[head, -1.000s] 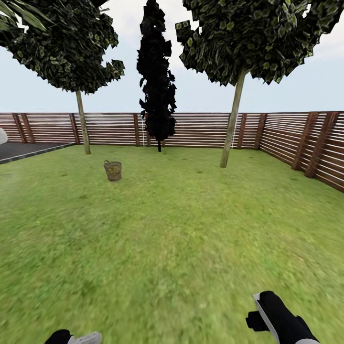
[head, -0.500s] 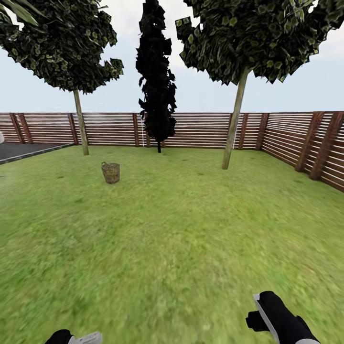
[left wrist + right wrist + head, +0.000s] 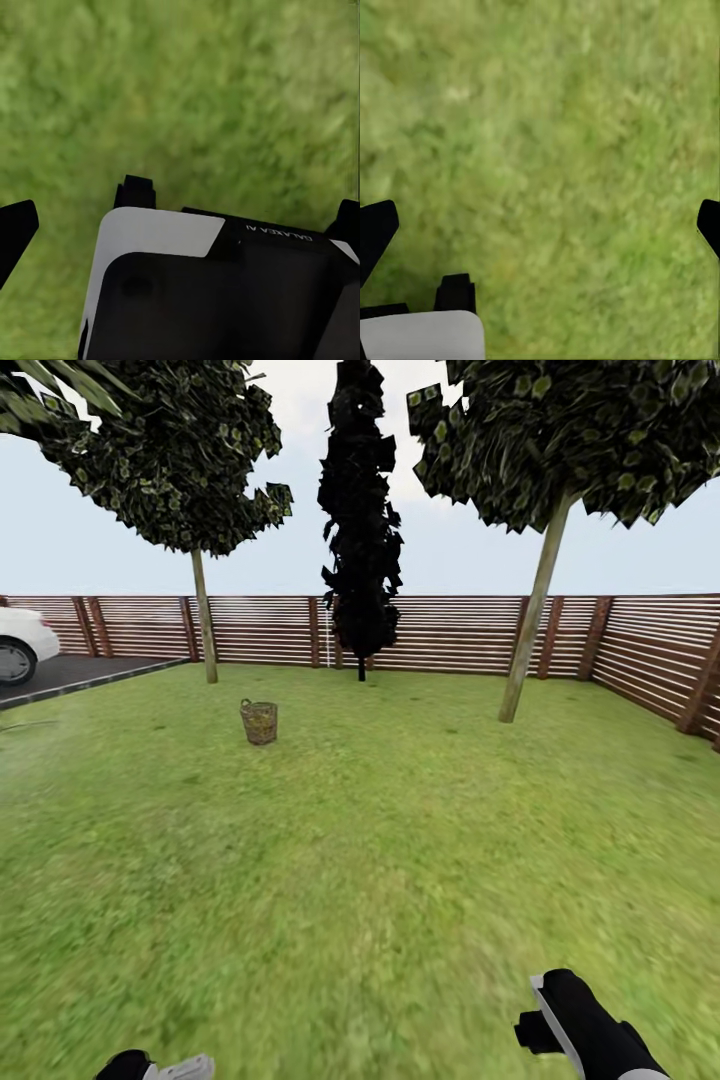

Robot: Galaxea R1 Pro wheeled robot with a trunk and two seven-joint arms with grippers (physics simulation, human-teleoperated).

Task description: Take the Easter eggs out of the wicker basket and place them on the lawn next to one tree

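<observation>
Black fingertips sit at opposite edges of both wrist views, spread wide with nothing but grass between them: the left gripper (image 3: 180, 225) is released and empty, and so is the right gripper (image 3: 540, 229). Under each lies only the lawn (image 3: 380, 880), short and mottled green. From the head view, the two arms poke in at the lower edge, the left arm (image 3: 150, 1066) barely showing, the right arm (image 3: 585, 1025) a black and white shape reaching a little further up.

Well ahead of the arms, over open grass, the wicker basket (image 3: 259, 721) stands upright on the lawn, brown and tapering to its base. What it holds is too small to tell. Beyond it and to the left rises a tree (image 3: 204, 615) with a thin pale trunk and a round dark crown; a second such tree (image 3: 530, 628) leans slightly, well off to the right. Between them, at the back, stands an all-black columnar tree (image 3: 360, 530). A brown slatted fence (image 3: 450, 632) closes the garden behind and along the right. At the far left, part of a white car (image 3: 20, 642) sits on dark pavement (image 3: 70, 673).
</observation>
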